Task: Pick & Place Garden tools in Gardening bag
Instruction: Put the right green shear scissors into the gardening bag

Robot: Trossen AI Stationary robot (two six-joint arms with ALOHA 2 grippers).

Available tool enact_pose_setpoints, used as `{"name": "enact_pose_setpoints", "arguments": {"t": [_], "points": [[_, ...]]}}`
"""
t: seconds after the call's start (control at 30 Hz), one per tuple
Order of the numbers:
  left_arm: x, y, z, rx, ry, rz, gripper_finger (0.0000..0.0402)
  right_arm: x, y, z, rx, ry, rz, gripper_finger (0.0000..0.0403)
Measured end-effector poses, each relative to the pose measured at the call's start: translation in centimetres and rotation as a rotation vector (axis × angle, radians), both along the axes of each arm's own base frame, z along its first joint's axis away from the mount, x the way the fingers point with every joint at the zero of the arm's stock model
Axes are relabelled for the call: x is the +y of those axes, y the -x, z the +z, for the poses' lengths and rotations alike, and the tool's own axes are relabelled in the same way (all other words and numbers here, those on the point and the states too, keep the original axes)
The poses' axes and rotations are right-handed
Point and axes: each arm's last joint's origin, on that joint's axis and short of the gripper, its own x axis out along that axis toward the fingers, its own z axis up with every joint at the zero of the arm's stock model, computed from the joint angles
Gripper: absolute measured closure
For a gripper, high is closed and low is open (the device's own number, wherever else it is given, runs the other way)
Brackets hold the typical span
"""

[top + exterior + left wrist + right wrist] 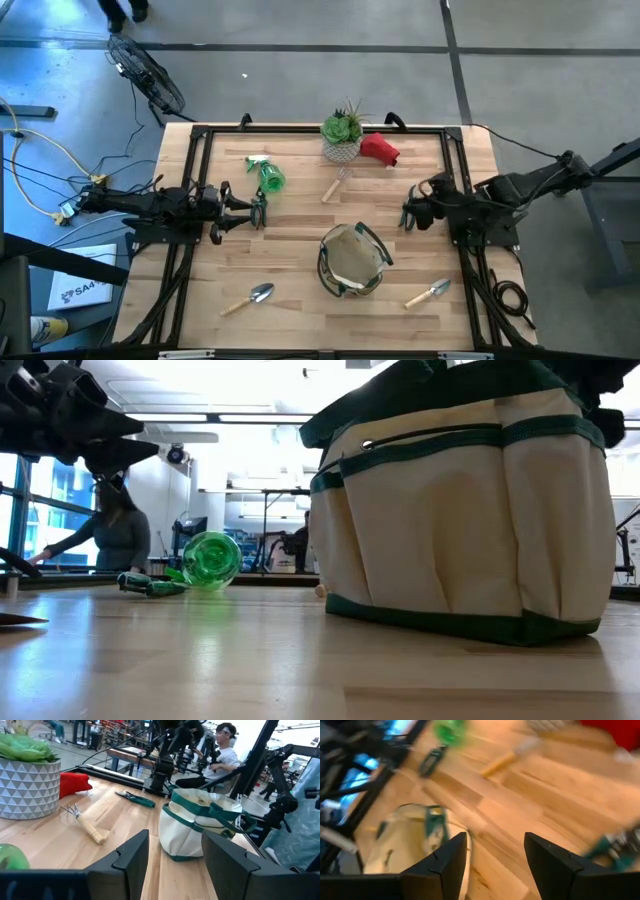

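Observation:
The tan gardening bag [352,262] with a dark green rim stands upright on its base at the table's near middle, also seen in the left wrist view [200,825]. A green spray bottle [270,178] lies on its side at far left. A wooden-handled rake [87,825], a red soft item [74,784] and a dark-handled pruner [135,798] lie flat on the table. Two trowels [248,298] [428,293] lie near the front edge. My left gripper [175,850] is open and level at the table's left. My right gripper [495,850] is open, tilted down, right of the bag.
A green spiky plant in a white patterned pot [342,148] stands at the far middle. A black frame rail [200,200] runs around the tabletop. People [225,750] sit beyond the table. Bare wood lies between the bag and the spray bottle.

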Motion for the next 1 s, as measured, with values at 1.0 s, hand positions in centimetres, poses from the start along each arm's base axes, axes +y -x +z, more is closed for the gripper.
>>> {"name": "enact_pose_setpoints", "arguments": {"t": [1.0], "points": [[0.0,0.0,0.0,-0.001,-0.175,0.006,0.0222,-2.8,-4.0,-7.5,0.708,-0.391,-0.502,0.0250]]}}
